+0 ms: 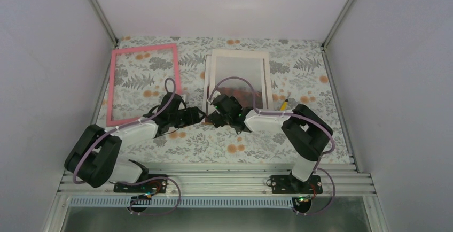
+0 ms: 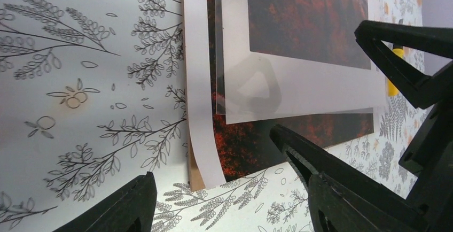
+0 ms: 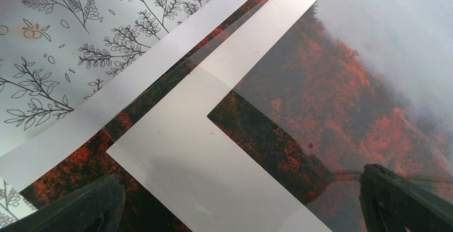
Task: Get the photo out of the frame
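Big flat table (image 1: 213,149) covered in a grey leafy cloth with small orange flowers. Far left on it, lying flat: thin bright pink rectangular picture frame (image 1: 111,87), cloth showing through its middle. Well apart to the right, in the middle of the cloth: rectangular photo (image 1: 243,92) of red-orange trees under misty grey sky, out of the frame, lying flat under a white card border (image 3: 176,162) not lined up with it. Right black two-finger gripper (image 3: 241,174) hanging just over the photo's near end, jaws spread wide, holding nothing. Left black two-finger gripper (image 2: 212,154) low by the photo's near left corner, jaws apart, holding nothing. Tiny yellow thing (image 1: 283,104) just right of the photo.
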Tool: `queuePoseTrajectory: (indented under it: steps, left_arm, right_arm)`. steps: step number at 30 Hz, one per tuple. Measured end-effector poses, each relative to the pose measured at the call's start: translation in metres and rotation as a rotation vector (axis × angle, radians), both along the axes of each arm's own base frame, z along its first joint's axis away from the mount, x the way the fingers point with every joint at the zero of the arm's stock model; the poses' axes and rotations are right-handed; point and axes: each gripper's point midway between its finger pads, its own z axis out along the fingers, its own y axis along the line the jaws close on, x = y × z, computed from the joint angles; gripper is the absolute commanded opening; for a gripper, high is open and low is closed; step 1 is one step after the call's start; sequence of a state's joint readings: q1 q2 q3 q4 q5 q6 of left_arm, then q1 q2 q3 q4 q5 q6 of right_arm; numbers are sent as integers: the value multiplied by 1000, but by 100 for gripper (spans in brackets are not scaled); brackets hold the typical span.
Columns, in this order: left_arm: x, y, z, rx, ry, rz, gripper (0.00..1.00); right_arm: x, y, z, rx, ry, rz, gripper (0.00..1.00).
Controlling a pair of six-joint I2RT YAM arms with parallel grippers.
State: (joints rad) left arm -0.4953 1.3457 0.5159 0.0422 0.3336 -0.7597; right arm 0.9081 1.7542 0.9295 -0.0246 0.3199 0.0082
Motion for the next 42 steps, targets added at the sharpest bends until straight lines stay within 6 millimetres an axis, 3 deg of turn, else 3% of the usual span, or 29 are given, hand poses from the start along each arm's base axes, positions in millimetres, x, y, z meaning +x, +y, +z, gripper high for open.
queuePoseTrajectory:
  steps: [14, 26, 34, 42]
  left_arm:
    - [0, -16, -23, -46, 80, -2, 45]
    - [2, -24, -27, -94, 98, 6, 41]
    - [3, -27, -33, -114, 120, 11, 32]
    - [2, -27, -34, -123, 118, 16, 30]
  right_arm:
    - [4, -3, -8, 9, 7, -9, 100]
    - [3, -20, -16, 12, 10, -38, 100]
    - [2, -10, -8, 68, 17, -4, 100]
    - [10, 2, 6, 116, 20, -22, 100]
